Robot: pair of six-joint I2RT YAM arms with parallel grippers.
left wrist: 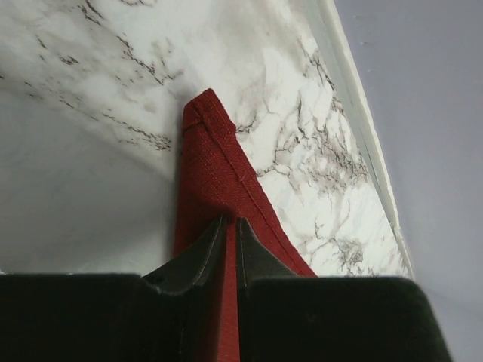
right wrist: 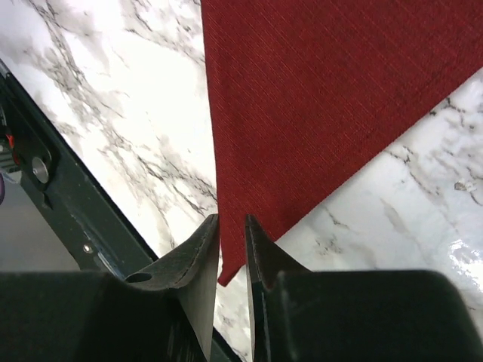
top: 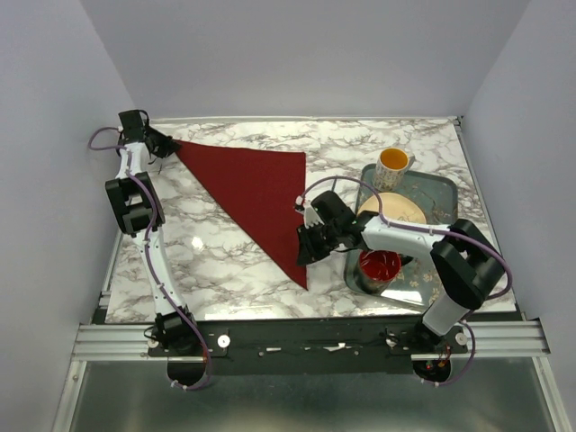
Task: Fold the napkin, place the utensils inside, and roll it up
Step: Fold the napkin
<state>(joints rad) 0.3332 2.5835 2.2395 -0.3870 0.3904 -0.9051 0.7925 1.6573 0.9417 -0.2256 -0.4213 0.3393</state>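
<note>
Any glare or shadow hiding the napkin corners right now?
Top external: glare patches on the table beside the napkin, cloth evenly lit. Left wrist: soft shadow on the marble left of the corner, weave sharp. Right wrist: glare lower right, off the cloth.

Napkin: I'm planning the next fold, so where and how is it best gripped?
Probably at a pointed tip, coming in low from outside. The napkin lies flat as a triangle, so only corners offer a pinch; the left gripper holds the far-left one.
</note>
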